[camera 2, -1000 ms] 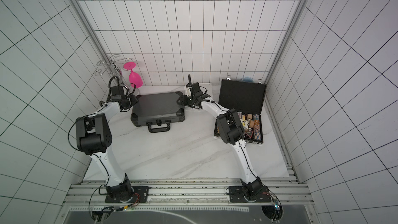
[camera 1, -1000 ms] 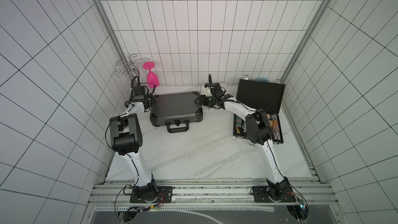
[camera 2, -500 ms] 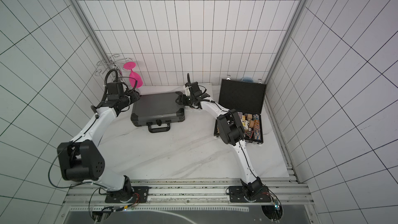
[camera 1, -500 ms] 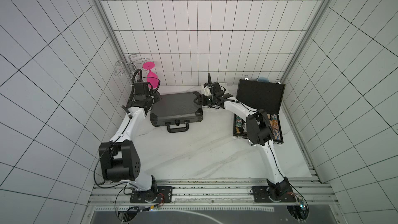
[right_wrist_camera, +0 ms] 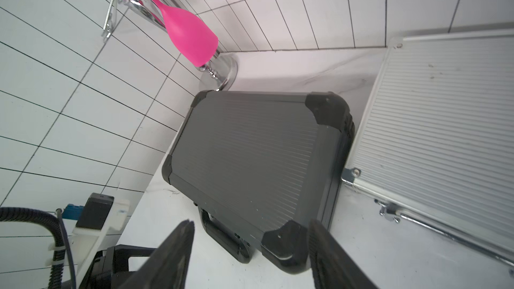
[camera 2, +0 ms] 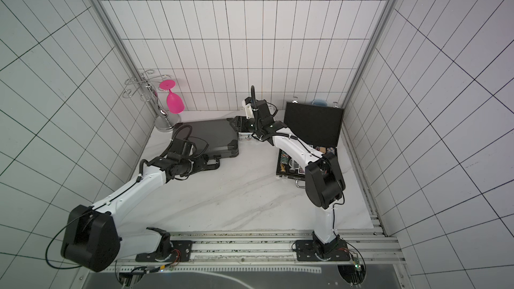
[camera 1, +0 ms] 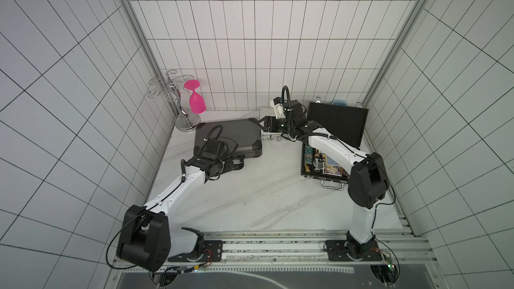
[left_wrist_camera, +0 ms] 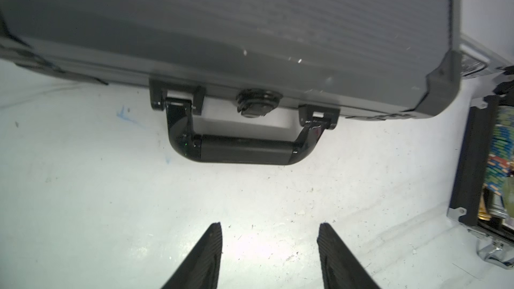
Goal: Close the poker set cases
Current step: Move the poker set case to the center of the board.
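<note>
White marble tabletop (camera 1: 250, 204) fills the tiled booth, and its near half, between the front rail (camera 1: 278, 239) and the cases, lies bare in both top views.

Past that open stretch the left gripper (camera 1: 239, 163) sits low at the front edge of the dark grey case (camera 1: 230, 134), hiding its handle from above. The left wrist view shows the handle (left_wrist_camera: 244, 151): black, lying flat on the marble, with the left gripper (left_wrist_camera: 268, 227) short of it, fingers apart and nothing between them.

On the robot's right, near the wall, the black case (camera 1: 339, 123) stands open, lid upright, chip rows (camera 1: 308, 154) and a printed card box (camera 1: 331, 168) in its tray. The print is too small to read.

The grey case is closed, lid flat. The right gripper (camera 1: 262, 126) hangs over its right side. In the right wrist view the fingers (right_wrist_camera: 178, 246) stand apart, a black corner cap (right_wrist_camera: 286, 243) showing between them; contact cannot be told.

The silver case (right_wrist_camera: 445, 120) lies closed just beside the grey one, ribbed lid flat, mostly hidden under the arm from above.

In the far left corner a pink glass (camera 1: 197, 102) hangs upside down on a chrome rack (camera 1: 187, 122), whose base is just beside the grey case's far corner. A blue object (camera 1: 340, 102) peeks from behind the black lid.
</note>
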`<action>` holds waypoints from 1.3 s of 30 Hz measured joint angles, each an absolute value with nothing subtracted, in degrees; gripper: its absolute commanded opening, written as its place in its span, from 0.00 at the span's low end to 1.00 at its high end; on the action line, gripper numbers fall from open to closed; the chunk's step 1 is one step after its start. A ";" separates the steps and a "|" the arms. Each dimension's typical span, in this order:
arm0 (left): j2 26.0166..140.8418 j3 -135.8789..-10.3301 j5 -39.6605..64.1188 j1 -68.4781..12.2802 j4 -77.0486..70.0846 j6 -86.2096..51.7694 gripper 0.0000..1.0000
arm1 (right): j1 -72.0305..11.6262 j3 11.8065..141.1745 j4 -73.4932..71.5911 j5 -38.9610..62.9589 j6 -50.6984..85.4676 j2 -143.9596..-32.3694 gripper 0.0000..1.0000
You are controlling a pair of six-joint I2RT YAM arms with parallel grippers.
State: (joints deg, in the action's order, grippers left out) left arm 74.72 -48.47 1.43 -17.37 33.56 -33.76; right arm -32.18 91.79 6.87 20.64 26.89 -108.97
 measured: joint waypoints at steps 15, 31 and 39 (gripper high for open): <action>88.09 -50.24 -9.50 -17.02 18.00 -38.59 0.60 | -32.18 83.66 6.85 19.16 24.95 -104.03 0.67; 95.33 -49.60 -5.58 -13.69 9.78 -37.45 0.60 | -32.18 83.26 6.66 20.18 23.35 -103.33 0.67; 98.74 -53.54 -5.72 -10.76 9.19 -36.58 0.60 | -32.18 80.40 7.07 20.10 22.83 -103.28 0.67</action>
